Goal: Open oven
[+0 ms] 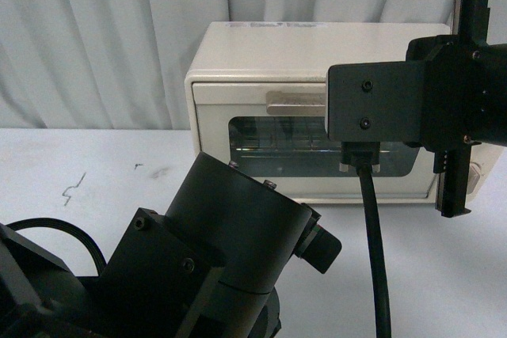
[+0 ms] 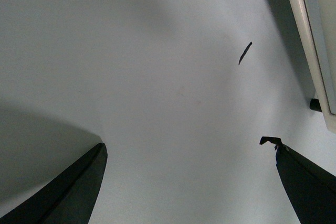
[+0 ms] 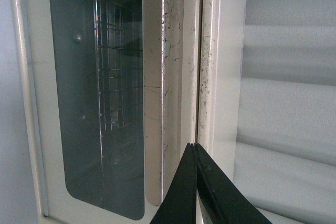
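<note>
Nearest, at 7 o'clock, the left claw point(image 2: 185, 142) hangs spread wide over bare worktop point(image 1: 95, 172). Further out, at 2 o'clock, the right claw point(image 3: 194, 148) is pinched closed, its tips at the handle point(image 3: 170, 77). The oven point(image 1: 261, 45) stands at 12 o'clock, its door closed. It looks light and rigid, with breakable glass. The stiff bar's middle seems the safest hold, and a hard tug could slide it.

Free table point(image 1: 95, 172) left of oven point(image 1: 261, 53); right arm point(image 1: 412, 100) fronts door point(image 1: 269, 142).
</note>
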Robot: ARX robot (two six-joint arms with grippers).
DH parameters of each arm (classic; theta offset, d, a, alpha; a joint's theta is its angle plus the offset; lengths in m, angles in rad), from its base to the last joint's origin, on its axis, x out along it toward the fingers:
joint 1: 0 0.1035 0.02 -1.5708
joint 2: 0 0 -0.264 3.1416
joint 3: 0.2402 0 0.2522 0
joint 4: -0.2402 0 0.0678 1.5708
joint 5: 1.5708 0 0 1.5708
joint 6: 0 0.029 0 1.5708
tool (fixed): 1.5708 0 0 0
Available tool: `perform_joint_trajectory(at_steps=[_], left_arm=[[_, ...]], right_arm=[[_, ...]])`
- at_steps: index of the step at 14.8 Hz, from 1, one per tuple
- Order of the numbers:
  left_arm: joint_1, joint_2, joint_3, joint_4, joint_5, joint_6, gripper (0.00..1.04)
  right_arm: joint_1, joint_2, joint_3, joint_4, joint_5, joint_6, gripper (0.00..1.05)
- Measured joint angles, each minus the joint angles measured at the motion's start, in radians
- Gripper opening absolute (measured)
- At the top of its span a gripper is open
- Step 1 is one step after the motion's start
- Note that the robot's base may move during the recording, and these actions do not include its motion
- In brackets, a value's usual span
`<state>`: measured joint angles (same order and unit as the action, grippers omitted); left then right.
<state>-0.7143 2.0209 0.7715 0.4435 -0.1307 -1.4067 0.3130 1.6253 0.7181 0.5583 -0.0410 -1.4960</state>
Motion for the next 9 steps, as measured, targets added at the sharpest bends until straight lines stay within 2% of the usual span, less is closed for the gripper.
perform_joint_trajectory(at_steps=[9], left_arm=[[0.0, 0.0, 0.0, 0.0, 0.0, 0.0, 0.98]], right_arm=[[-0.021, 0.032, 0.04, -0.004, -0.012, 0.015, 0.02]])
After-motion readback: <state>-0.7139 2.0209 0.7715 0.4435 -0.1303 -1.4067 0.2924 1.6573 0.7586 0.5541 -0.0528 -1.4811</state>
